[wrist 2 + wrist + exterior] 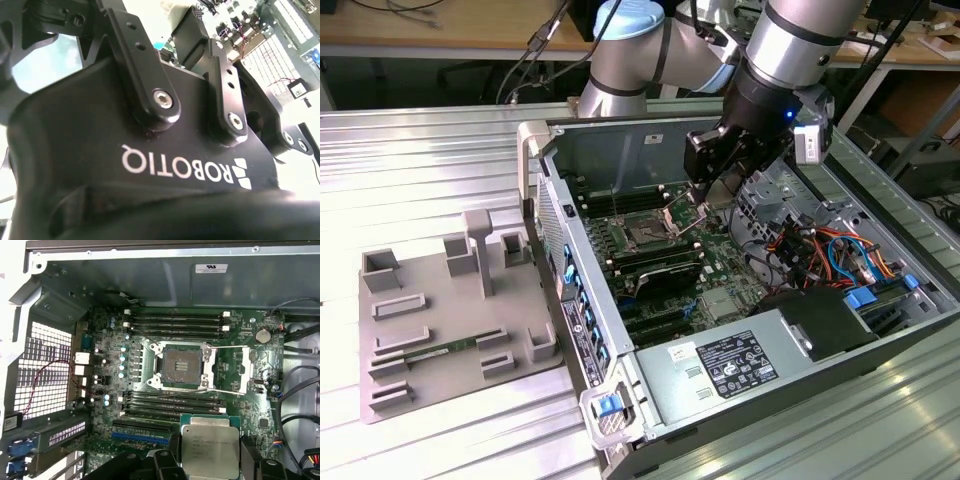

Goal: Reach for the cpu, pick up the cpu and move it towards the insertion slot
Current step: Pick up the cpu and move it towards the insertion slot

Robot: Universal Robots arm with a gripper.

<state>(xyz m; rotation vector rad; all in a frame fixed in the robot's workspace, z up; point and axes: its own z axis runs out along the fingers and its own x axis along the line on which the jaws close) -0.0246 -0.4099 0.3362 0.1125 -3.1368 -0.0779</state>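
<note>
We see the gripper [712, 190] hanging inside the open computer case [880, 300], above the green motherboard [240, 365]. In the first wrist view its black fingers [247, 452] pinch the cpu [210, 450] by two opposite edges, which keeps the whitish-silver top level and facing up. The cpu sits in the grasp, near the insertion slot [179, 364] but not yet over it, apart from it across a bank of black memory slots [170, 405]. The slot's retention bracket [235, 367] stands swung open, so the dark socket lies exposed to receive the chip. The grey fixture plate [440, 320] rests outside the case, on the exterior view's left.
</note>
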